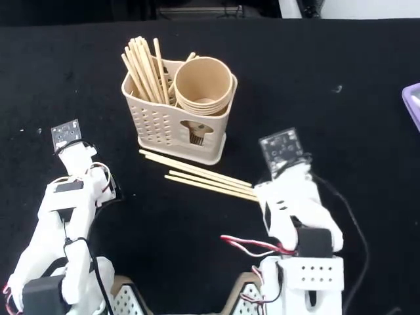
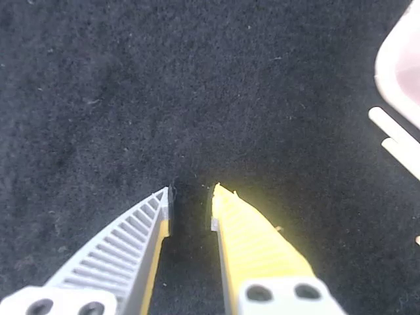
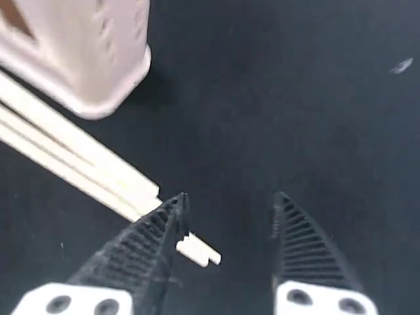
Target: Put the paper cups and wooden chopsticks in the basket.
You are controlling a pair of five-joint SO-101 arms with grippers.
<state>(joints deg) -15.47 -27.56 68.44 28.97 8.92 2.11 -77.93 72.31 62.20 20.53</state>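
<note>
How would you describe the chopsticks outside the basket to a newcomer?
Find the cream perforated plastic basket on the black table. Just in front of its base, a few pale wooden chopsticks lie flat, slanting toward the right arm's tool. Unlike the chopsticks standing upright inside beside the stacked brown paper cups, these are outside.

Left arm (image 1: 65, 210): white, folded low, standing front-left of the basket (image 1: 164, 125) and well apart from it. Left end effector (image 2: 190, 190): tips pointed downward, fingers parted by a narrow gap. Right arm (image 1: 298, 210): white, front-right of the basket, wrist tilted down. Right end effector (image 3: 231, 195): dark fingers spread wide.
</note>
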